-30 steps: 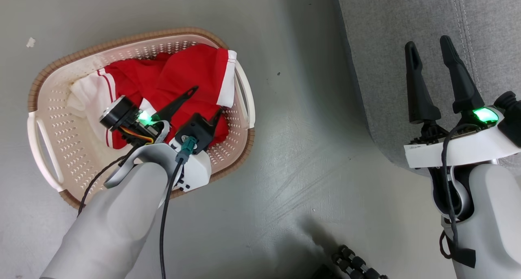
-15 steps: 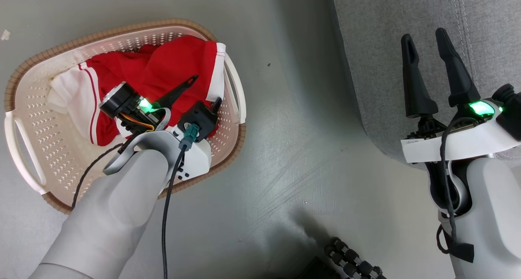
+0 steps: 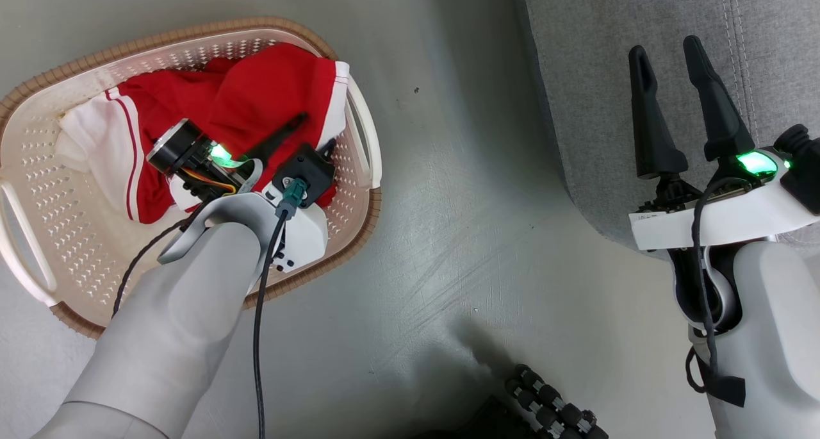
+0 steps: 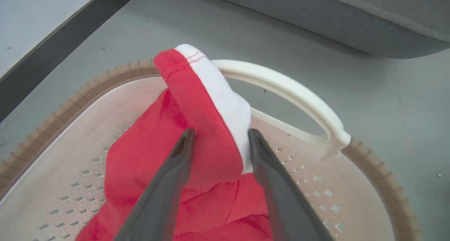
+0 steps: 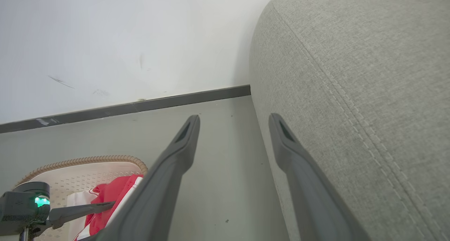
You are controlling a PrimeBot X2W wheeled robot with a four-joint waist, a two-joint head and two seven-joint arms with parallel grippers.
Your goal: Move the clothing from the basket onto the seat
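While clothing [image 3: 256, 99] lies bunched in the basket [image 3: 192, 34], at the end nearest the seat [image 3: 608, 16] | left gripper [image 4: 220, 133]: fingers apart astride a raised white-trimmed fold, touching both sides, set to pinch | right gripper [image 3: 664, 48]: spread, empty, over seat edge, likely waiting

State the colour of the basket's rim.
Brown, with a woven look; the basket's rim shows best in the head view.
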